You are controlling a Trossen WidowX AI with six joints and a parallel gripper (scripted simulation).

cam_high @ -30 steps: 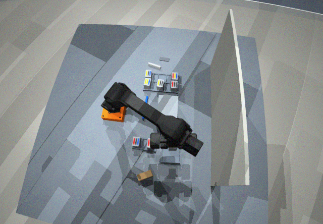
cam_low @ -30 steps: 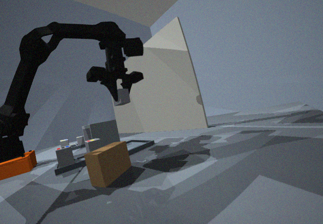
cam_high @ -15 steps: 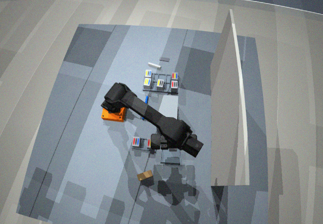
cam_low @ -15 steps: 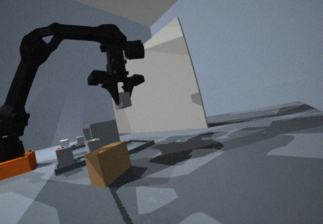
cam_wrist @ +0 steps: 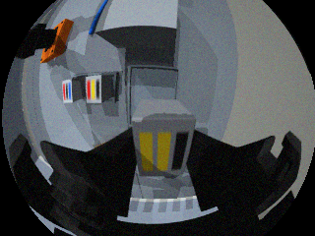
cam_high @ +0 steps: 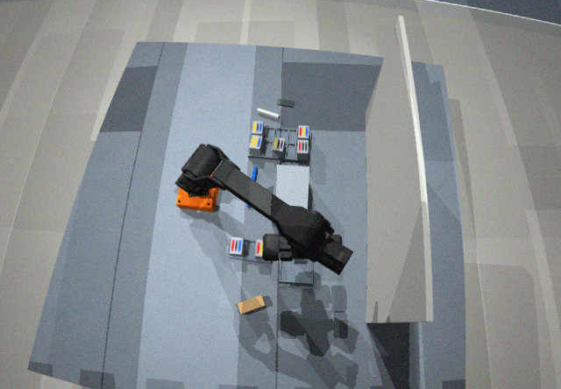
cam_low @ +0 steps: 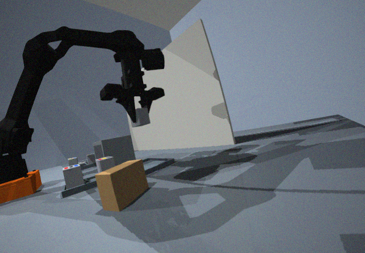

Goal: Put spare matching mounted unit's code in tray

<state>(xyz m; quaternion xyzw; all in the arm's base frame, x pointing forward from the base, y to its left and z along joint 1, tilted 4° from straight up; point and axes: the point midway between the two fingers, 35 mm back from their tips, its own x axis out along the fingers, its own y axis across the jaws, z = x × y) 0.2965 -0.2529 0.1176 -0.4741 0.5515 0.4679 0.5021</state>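
Note:
My gripper is shut on a grey spare with two yellow stripes and one black stripe on the face seen in the wrist view. It holds the spare high above the table; the arm covers most of this in the top view. The tray is a thin-rimmed dark frame below the gripper. Several striped spares stand in a rack. Two more striped blocks, one red-black-blue and one red-yellow-black, stand beside the tray. I cannot tell which unit is mounted; no back code shows.
A large grey box stands between rack and tray. A tall pale panel rises on the right. A tan block, a blue bar and a white bar lie around.

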